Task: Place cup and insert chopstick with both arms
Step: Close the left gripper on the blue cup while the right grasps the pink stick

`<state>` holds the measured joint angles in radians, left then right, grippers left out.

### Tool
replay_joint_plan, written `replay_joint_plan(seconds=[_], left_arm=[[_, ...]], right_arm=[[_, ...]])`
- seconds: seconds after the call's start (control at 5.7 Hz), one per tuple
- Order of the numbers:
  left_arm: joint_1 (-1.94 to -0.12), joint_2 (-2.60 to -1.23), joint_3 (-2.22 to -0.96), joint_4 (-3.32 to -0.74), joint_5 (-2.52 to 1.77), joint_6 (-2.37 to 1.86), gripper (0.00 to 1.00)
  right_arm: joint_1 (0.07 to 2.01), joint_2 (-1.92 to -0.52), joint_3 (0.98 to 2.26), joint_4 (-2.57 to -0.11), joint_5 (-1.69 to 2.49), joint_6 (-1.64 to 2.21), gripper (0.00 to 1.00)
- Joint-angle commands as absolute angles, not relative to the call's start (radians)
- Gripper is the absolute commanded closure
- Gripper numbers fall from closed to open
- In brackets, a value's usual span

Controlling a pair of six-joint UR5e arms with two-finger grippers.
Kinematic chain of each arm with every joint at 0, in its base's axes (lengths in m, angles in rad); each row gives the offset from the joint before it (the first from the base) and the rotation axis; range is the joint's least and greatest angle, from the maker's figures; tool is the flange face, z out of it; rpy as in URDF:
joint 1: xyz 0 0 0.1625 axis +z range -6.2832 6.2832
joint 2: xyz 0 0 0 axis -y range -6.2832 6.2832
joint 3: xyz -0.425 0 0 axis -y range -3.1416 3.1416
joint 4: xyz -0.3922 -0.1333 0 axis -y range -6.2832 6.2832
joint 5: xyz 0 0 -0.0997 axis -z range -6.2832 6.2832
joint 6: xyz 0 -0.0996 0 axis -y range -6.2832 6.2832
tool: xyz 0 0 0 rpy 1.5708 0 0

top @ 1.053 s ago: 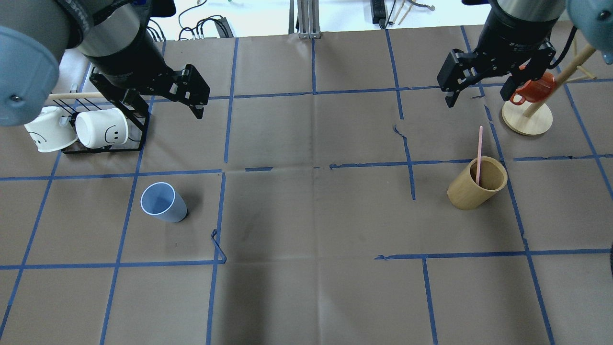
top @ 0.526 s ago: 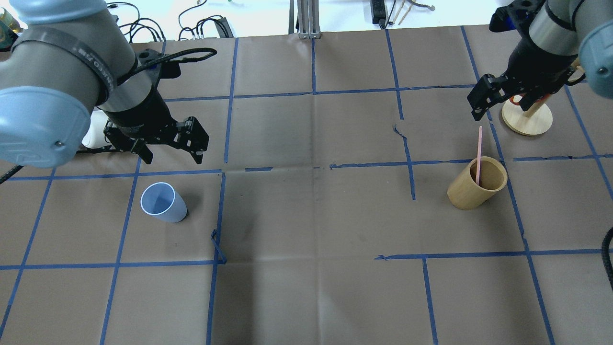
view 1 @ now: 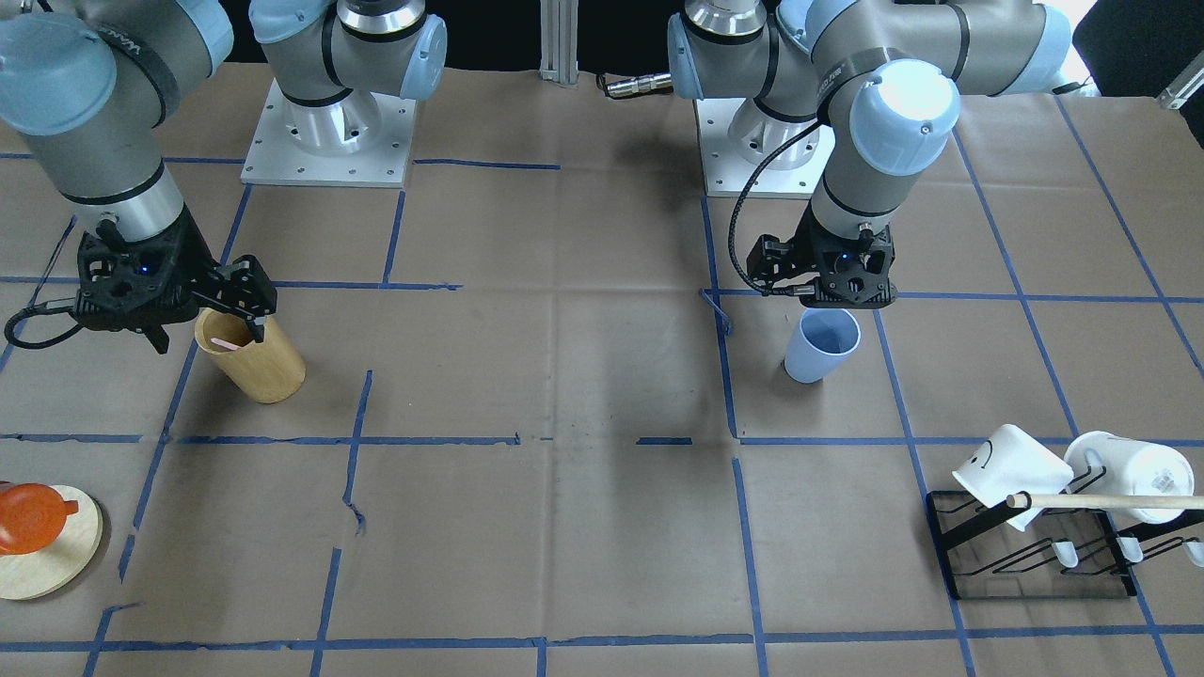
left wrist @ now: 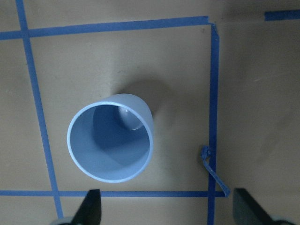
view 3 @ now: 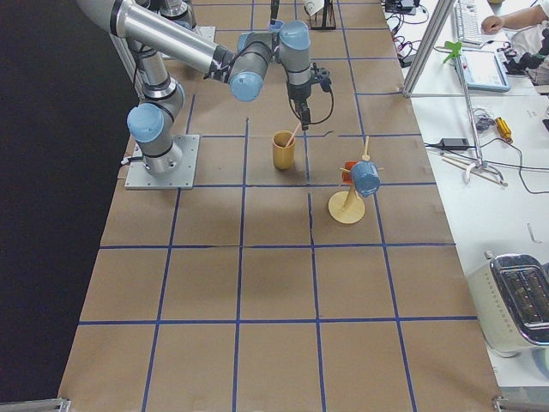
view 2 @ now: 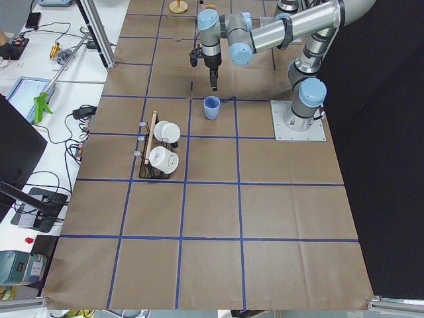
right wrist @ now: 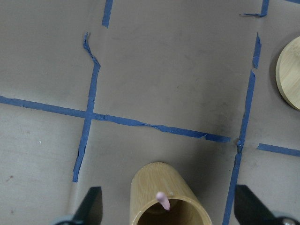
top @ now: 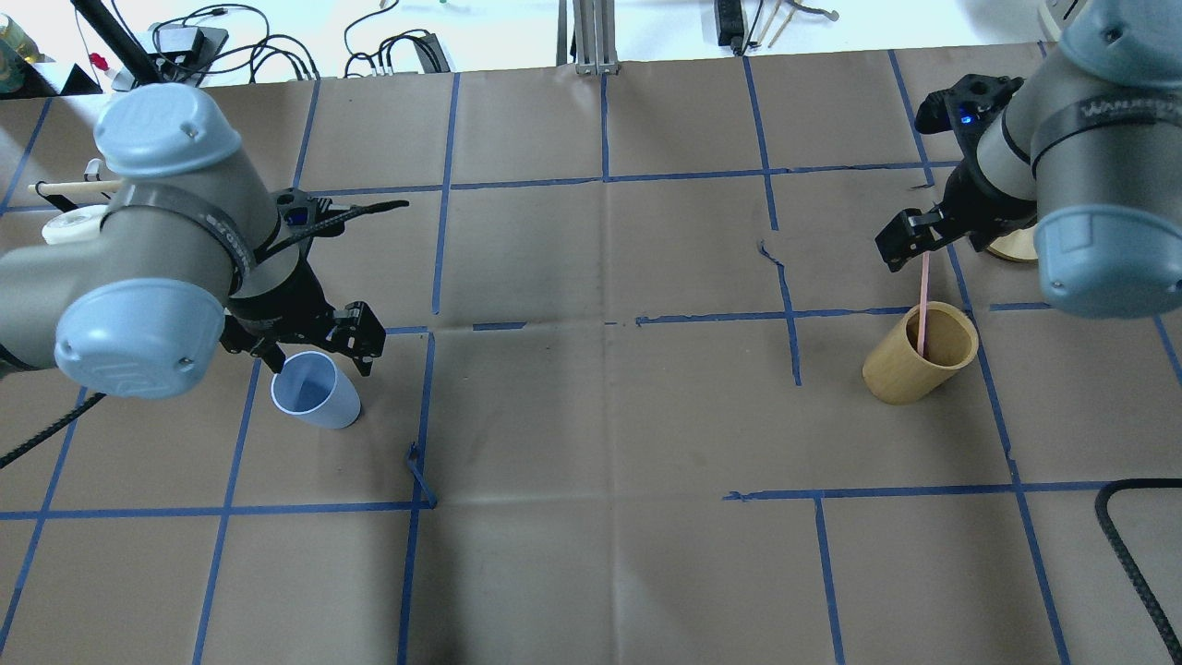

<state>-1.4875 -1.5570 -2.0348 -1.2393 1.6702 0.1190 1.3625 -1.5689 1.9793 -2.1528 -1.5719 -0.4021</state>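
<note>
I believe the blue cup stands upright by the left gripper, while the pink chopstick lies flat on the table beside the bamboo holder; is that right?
Not quite: the pink chopstick is not flat on the table; it stands inside the bamboo holder, as the overhead view shows. The blue cup does stand upright by the left gripper.

Two white mugs point(view 1: 1011, 465) on black rack point(view 1: 1025, 570); orange mug point(view 1: 28, 515) on wooden mug tree point(view 1: 58, 560).

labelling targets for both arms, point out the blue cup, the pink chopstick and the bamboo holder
cup point(top: 309, 392), overhead view, inside wall
chopstick point(top: 923, 291), overhead view, shaft above the holder's rim
holder point(top: 891, 377), overhead view, outer side
</note>
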Motion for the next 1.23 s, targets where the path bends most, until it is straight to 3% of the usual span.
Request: replay_joint_plan(seconds=[0.0,0.18,0.53,0.7,0.88,1.05], left_arm=[[-1.482,-1.624,-2.092,-1.095,1.675,0.136,0.06],[-1.482,-1.665,-2.095,-1.050,1.675,0.140,0.08],[-1.482,-1.692,-2.092,-1.043,1.677,0.152,0.65],[-1.482,-1.692,-2.086,-1.043,1.677,0.155,0.83],[-1.482,-1.692,-2.082,-1.042,1.681,0.155,0.91],[-1.508,-1.689,-2.066,-1.043,1.681,0.137,0.91]], right_arm=[[1.364,-1.574,2.002,-2.177,-1.574,-0.399,0.17],[1.364,-1.574,1.999,-2.177,-1.578,-0.400,0.41],[1.364,-1.575,1.996,-2.177,-1.575,-0.402,0.82],[1.364,-1.578,1.988,-2.177,-1.574,-0.402,0.91],[1.364,-1.580,1.970,-2.174,-1.574,-0.402,0.92],[1.368,-1.585,1.901,-2.124,-1.575,-0.402,0.91]])
